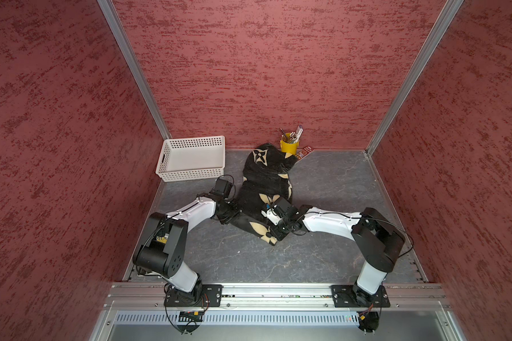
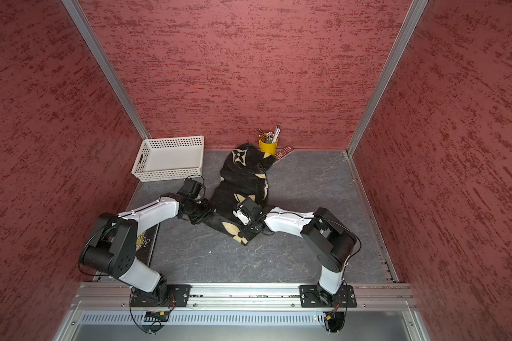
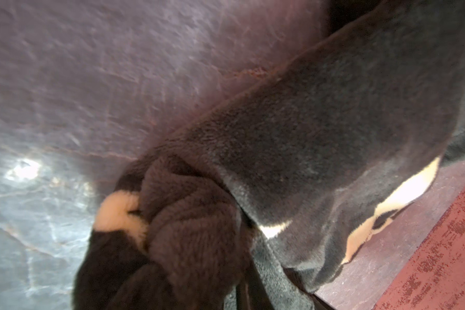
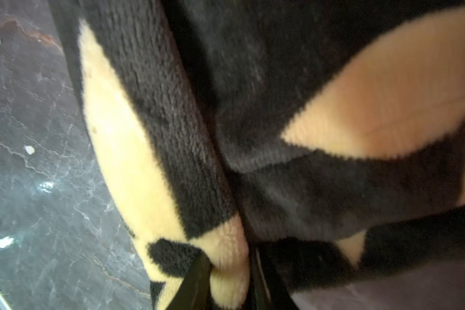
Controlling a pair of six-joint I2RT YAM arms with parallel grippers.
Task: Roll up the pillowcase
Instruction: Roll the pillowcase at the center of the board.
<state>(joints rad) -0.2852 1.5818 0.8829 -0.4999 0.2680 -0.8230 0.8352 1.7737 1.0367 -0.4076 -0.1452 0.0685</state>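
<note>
Grey marbled tabletop (image 1: 331, 183). The left gripper (image 1: 236, 211) clamps the bunched pillowcase (image 1: 266, 177) at its near end and the right gripper is opening around the cloth there, probably to start rolling.

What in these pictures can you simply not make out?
Left gripper: its tips are buried in the pillowcase in both top views.
Book: the left arm covers part of the title in a top view.
Leaflet: partly behind the pillowcase; print too small.
Pens in the yellow cup: too small to count.
</note>
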